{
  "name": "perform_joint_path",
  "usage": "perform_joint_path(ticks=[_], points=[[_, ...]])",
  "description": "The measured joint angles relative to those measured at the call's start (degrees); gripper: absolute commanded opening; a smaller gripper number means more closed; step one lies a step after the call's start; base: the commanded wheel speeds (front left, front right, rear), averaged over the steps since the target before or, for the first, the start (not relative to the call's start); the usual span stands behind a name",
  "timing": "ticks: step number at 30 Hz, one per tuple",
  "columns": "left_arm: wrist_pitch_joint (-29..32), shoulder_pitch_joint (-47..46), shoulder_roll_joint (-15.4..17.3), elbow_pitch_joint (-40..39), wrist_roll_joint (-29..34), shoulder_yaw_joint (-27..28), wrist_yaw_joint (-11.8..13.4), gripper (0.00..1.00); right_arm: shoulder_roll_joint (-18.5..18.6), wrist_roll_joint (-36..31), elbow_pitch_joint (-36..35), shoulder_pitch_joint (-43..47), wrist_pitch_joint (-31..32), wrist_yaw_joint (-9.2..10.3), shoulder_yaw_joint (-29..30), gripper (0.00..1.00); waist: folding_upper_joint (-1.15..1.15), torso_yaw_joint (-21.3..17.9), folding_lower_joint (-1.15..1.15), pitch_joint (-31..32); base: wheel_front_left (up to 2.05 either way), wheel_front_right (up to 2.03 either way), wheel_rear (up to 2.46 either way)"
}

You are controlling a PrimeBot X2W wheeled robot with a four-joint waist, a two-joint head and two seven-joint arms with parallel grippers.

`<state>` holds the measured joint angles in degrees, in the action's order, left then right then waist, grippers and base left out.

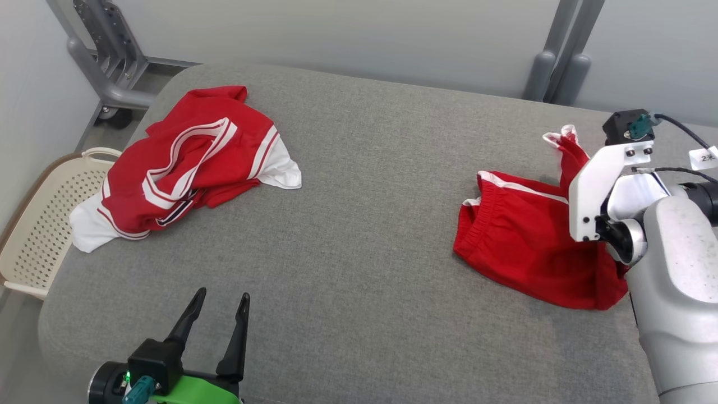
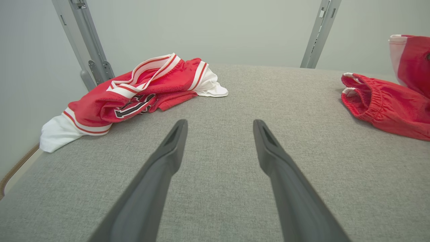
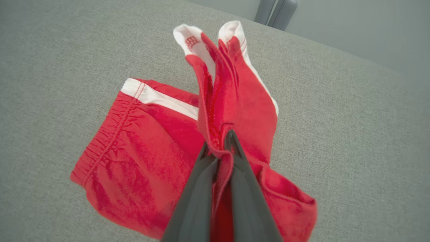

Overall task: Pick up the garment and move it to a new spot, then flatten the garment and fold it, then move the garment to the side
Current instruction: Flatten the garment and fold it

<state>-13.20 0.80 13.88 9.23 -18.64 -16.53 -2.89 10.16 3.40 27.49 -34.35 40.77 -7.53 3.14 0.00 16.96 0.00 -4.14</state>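
1. We see a grey woven-fabric padded surface (image 1: 370, 235) with rounded corners, spread wide under the head view.
2. We note a plain pale grey wall (image 1: 336, 33) behind it, in soft even light.
3. Two grey metal posts (image 1: 552, 62) rise at the far right edge.
4. At far left, a grey metal frame (image 1: 106, 50) stands on a black caster (image 1: 115, 118) on grey floor (image 1: 92, 137).
5. A cream perforated basket (image 1: 39, 224) sits beside the left edge.

Coarse grey woven cloth, matt throughout, covers the padded surface (image 1: 359, 235). The red shorts (image 1: 521, 247) are soft, faintly sheeny knit cloth with a gathered elastic waistband; the red jersey (image 1: 185, 163) is similar cloth with white bands. The left gripper (image 1: 222, 293) has matt dark plastic-looking fingers. The cream basket (image 1: 39, 224) is perforated plastic, the grey frame (image 1: 90, 66) painted metal
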Motion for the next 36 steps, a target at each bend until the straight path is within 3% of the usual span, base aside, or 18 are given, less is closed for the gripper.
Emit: perform_joint_path(ticks=[19,20,21,22,30,36], points=[[-0.6,0.1,-0.2,1.3,-0.8,-0.8,0.4,1.0,-4.3,1.9,15.1,-4.7,-5.2,0.0,-3.5,0.0,0.0,5.3,0.0,-0.6,0.0,0.0,0.0],[-0.6,0.1,-0.2,1.4,-0.8,-0.8,0.4,1.0,-4.4,1.9,15.8,-4.8,-5.6,0.0,-3.5,0.05,0.0,5.4,0.0,-0.6,0.0,0.0,0.0],[-0.7,0.1,-0.2,1.4,-0.8,-0.9,0.5,1.0,-4.6,2.0,16.3,-4.9,-5.8,0.01,-3.7,0.61,0.0,5.5,0.0,-0.6,0.0,0.0,0.0],[-0.7,0.1,-0.3,1.5,-0.8,-1.0,0.5,1.0,-5.0,2.4,16.9,-5.0,-5.9,0.01,-3.6,1.0,0.0,5.5,0.0,-0.5,0.0,0.0,0.0],[-1.0,0.1,-0.2,1.7,-1.2,-0.6,1.0,1.0,-6.3,10.0,14.8,-7.8,-10.7,0.01,-3.5,1.0,0.0,4.5,0.0,0.3,0.0,0.0,0.0],[-1.0,0.8,0.3,1.4,-1.4,-0.6,1.4,1.0,-2.4,9.1,13.4,-6.5,-12.9,0.02,-3.5,1.0,0.0,3.0,0.0,1.7,0.0,0.0,0.0]])
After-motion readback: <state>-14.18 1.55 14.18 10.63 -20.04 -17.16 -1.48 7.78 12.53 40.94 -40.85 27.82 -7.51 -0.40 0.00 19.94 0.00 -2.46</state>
